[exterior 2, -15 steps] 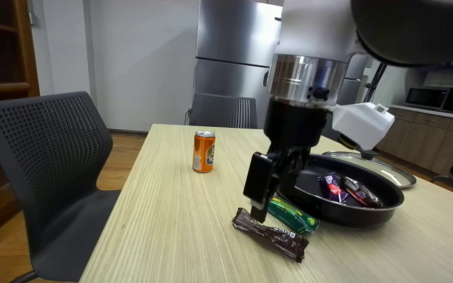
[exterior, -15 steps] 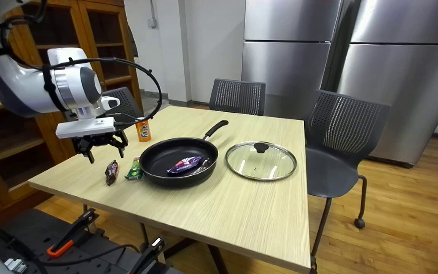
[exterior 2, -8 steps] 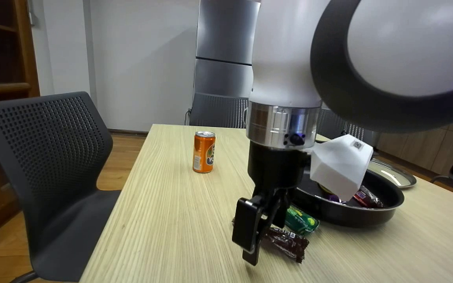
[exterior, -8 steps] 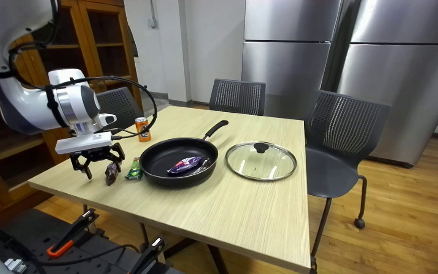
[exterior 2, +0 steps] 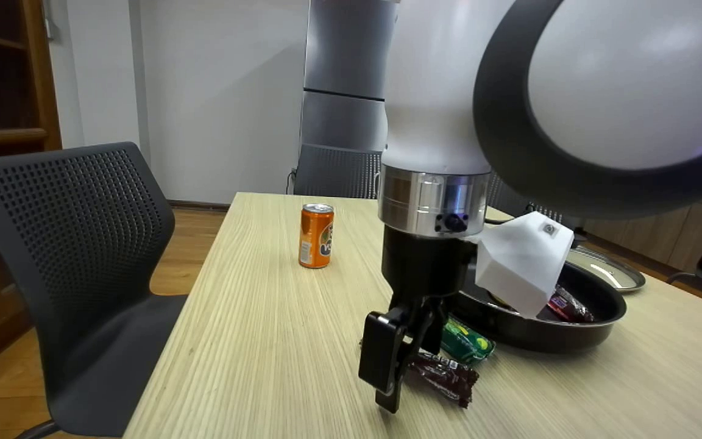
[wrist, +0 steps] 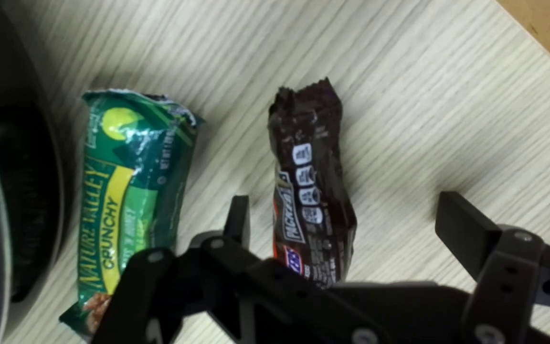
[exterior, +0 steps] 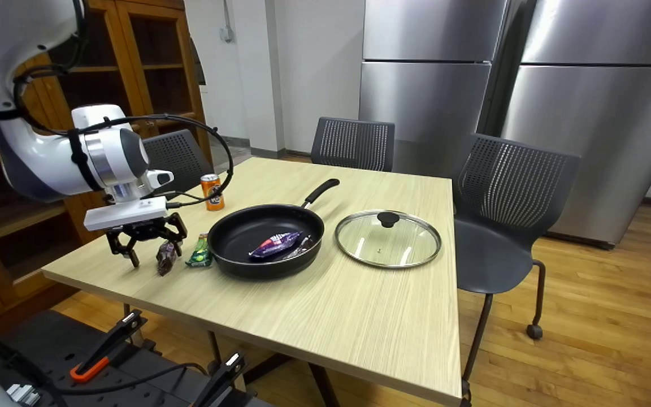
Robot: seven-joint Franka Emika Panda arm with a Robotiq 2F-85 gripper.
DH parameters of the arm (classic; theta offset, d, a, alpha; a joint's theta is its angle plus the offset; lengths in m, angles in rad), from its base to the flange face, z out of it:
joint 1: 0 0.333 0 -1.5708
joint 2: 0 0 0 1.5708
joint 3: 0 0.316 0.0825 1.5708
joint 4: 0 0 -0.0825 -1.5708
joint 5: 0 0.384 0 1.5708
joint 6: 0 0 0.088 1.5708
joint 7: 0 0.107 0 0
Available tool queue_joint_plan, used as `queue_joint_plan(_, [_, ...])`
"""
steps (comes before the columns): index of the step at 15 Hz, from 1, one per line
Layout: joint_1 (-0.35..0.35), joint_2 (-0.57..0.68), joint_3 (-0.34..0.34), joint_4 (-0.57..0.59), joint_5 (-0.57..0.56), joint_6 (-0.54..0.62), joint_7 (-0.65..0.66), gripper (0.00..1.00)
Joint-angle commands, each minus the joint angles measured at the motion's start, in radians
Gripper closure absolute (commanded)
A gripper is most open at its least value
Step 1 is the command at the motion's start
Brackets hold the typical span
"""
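Visibly, the black fingers (wrist: 466, 231) stand released and spread on either side of the dark-brown, oblong, glossy-wrapped bar (wrist: 311, 186), which lies on the pale wood-grain bench (exterior: 370, 316) beside a green, glossy Nature Valley packet (wrist: 134, 200).

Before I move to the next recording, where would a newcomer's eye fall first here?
Probably on the black pan, near the middle of an exterior view, a purple packet inside it. Next, the orange can, upright and left of the pan in both exterior views. In the wrist view, the open gripper straddles a dark bar.
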Motion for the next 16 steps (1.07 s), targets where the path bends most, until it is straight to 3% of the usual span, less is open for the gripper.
queue_joint_plan(1, [0.017, -0.023, -0.019, -0.003, -0.009, -0.007, 0.028, 0.00])
queue_joint_plan(8, [0.011, -0.044, -0.023, -0.009, -0.012, 0.002, 0.023, 0.00])
queue_joint_plan(9, [0.010, -0.044, -0.023, -0.008, -0.012, 0.003, 0.023, 0.25])
queue_joint_plan(10, [0.012, -0.044, -0.026, -0.007, -0.014, 0.003, 0.025, 0.26])
queue_joint_plan(16, [0.019, -0.049, -0.035, -0.014, -0.019, 0.007, 0.031, 0.73])
